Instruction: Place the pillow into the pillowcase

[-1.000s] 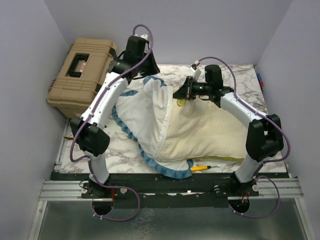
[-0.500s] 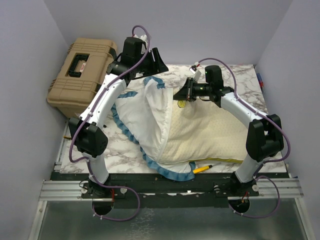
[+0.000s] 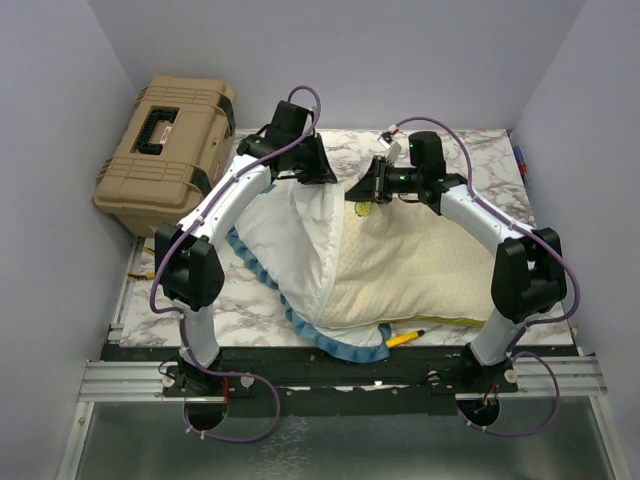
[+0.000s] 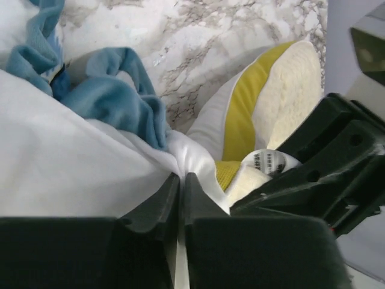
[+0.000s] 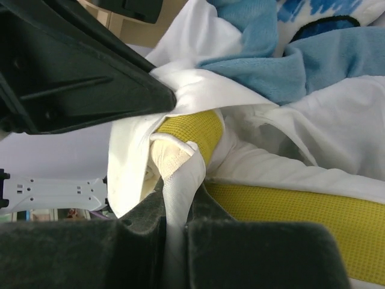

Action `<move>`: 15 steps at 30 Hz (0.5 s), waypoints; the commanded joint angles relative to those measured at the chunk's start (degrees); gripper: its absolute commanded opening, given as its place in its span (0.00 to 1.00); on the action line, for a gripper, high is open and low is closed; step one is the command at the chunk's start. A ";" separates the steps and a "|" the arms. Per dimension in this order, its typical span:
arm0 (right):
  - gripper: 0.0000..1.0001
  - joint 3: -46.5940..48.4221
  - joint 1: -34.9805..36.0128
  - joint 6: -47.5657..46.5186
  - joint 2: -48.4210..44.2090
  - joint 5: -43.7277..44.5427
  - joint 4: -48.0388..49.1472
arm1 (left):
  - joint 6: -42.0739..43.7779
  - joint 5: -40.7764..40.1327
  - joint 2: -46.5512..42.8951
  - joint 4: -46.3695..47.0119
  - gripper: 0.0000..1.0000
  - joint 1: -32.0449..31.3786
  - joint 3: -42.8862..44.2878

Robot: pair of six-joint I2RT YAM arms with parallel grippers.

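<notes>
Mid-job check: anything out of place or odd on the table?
Among a few stray items, a yellow-handled tool lies at the near edge of the table, beside the pillow and the blue trim of the pillowcase. Nothing looks spilled or torn.

Light: we saw bright, even, diffuse light from above.
Shadows: we found only soft ones.
Focus: the left gripper (image 4: 181,177) looked blurred up close.

walls (image 3: 60,100) pale lilac | table (image 3: 240,300) — white marble top w/ grey veins | tan hard case (image 3: 165,150) far left
</notes>
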 commanded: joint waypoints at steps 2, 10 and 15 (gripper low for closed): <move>0.00 -0.06 0.13 0.25 0.78 -3.38 -3.71 | 0.15 1.25 2.33 -0.77 0.00 -0.44 8.15; 0.00 -1.02 0.10 -0.99 0.12 -5.53 -4.19 | 0.07 -4.90 1.83 -0.31 0.00 -0.37 15.69; 0.00 -2.18 0.22 3.73 0.04 -8.85 2.79 | -3.01 2.18 1.67 5.99 0.00 -0.98 14.12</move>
